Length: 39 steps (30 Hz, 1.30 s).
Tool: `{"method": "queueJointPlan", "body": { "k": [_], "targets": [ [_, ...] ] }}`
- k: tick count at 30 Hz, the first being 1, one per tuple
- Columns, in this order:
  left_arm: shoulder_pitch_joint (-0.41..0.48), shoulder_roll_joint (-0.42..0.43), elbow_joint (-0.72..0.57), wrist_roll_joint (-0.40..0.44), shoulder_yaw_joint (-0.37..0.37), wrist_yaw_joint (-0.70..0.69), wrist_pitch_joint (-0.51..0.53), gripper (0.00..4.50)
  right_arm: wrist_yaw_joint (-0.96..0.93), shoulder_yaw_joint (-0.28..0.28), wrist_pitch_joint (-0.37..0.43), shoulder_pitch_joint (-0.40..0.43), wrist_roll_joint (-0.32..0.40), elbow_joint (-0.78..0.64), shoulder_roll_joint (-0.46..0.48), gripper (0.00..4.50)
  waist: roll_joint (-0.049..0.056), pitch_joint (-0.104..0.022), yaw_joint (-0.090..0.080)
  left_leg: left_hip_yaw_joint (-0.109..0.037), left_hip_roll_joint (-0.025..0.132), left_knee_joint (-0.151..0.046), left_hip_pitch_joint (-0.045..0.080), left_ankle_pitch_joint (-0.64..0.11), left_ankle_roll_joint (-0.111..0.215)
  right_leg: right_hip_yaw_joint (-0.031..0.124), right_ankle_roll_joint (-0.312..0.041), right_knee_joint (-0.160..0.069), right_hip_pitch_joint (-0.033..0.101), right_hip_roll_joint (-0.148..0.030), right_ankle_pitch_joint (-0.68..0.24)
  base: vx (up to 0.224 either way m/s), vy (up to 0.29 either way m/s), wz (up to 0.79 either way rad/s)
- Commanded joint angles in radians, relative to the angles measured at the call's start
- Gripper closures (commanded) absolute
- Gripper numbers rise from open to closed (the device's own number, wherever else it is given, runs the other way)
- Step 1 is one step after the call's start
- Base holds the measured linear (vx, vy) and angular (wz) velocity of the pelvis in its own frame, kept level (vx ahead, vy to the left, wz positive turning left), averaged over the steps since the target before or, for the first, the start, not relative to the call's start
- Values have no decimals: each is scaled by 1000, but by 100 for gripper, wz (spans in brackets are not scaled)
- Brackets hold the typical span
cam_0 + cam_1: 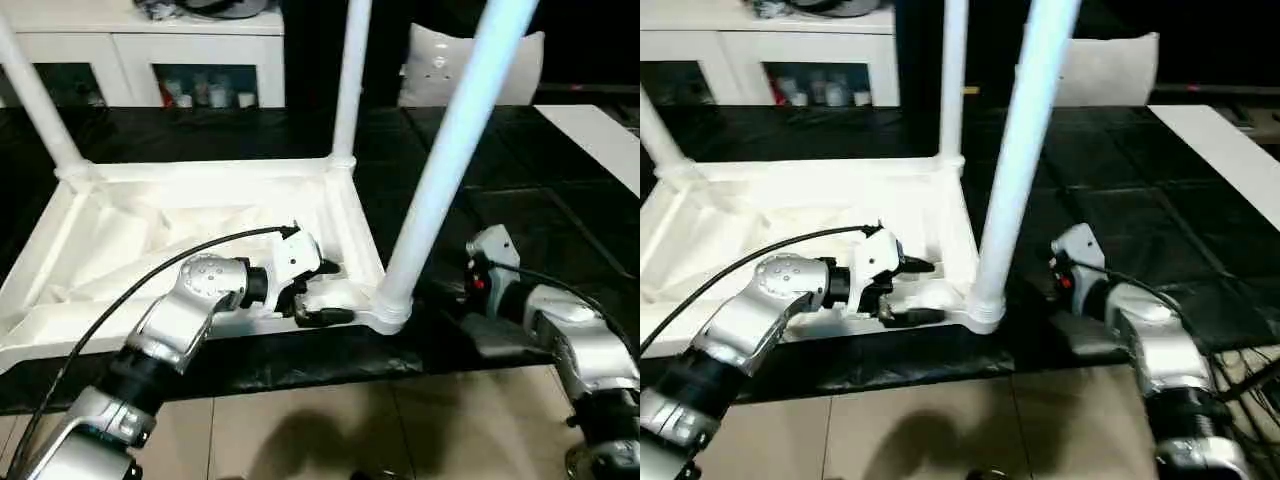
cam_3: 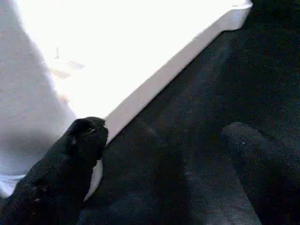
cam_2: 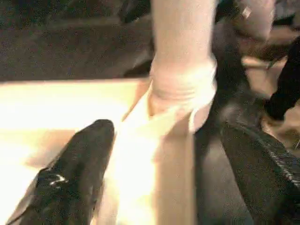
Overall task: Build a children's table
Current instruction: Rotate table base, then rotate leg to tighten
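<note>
Left gripper point(image 1: 325, 292) sits spread wide, empty, over the near rim of the upside-down white ribbed plastic tabletop point(image 1: 120, 225) at the black work table's point(image 1: 560, 210) front edge; right gripper point(image 2: 164, 178) gapes empty beside the near-corner tapered white leg point(image 1: 440, 160)

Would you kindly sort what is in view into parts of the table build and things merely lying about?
Part of the job:
- white tabletop, lying underside up
- three white legs standing in its corner sockets, the nearest

Just lying about:
- white cabinet with small items behind glass
- white cushion
- black work table
</note>
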Motion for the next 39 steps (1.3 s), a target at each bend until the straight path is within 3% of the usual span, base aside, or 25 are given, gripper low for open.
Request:
{"method": "queueJointPlan", "body": {
  "k": [1, 3, 6, 13, 23, 26, 30, 39],
  "targets": [
    [-27, 3, 26, 20, -21, -11, -22, 79, 25, 7, 30, 9, 12, -41, -14, 0, -2, -65, 4, 9, 10, -67, -17, -119, 83, 51, -37, -83, 73, -53, -459, 0, 0, 0],
    [-42, -3, 79, 24, -28, -8, -50, 79, 22, -2, 78, 14, 35, -70, -17, 0, 2, -65, 6, 8, 10, -67, -18, -112, 84, 52, -44, -81, 73, -51, -434, 0, 0, 0],
    [-54, -9, 119, 33, -31, -12, -72, 117, 17, 0, 113, 15, 40, -85, -22, 0, 1, -67, 5, 8, 10, -66, -21, -108, 83, 51, -49, -81, 76, -52, -418, 0, 0, 0],
    [-87, -17, 214, 55, -30, -47, -118, 166, 29, -8, 165, 32, 71, -130, -25, 0, 0, -65, 8, 8, 6, -65, -19, -132, 74, 46, -21, -92, 74, -54, -483, 0, 0, 0],
    [-34, 15, 92, 5, -9, -112, -50, 239, 55, 5, 161, 64, 80, -193, -55, 0, 3, -64, 6, 8, 12, -68, -19, -135, 71, 47, -44, -88, 73, -56, -466, 0, 0, 0],
    [-15, 36, 65, 25, -20, -121, -23, 265, 97, 23, 125, 80, 73, -214, -76, 0, -2, -63, 6, 8, 12, -67, -18, -144, 74, 46, -34, -90, 73, -55, -483, 0, 0, 0],
    [-5, 44, 67, 49, -30, -116, -15, 306, 115, 29, 102, 91, 76, -222, -83, 0, 1, -61, 4, 9, 7, -65, -17, -155, 76, 42, -9, -98, 69, -53, -521, 0, 0, 0],
    [12, 32, 44, 75, -52, -95, -7, 384, 155, 46, 105, 104, 92, -252, -108, 0, 0, -62, 7, 7, 9, -67, -18, -152, 79, 43, -13, -97, 70, -53, -506, 0, 0, 0]
  ]
}}
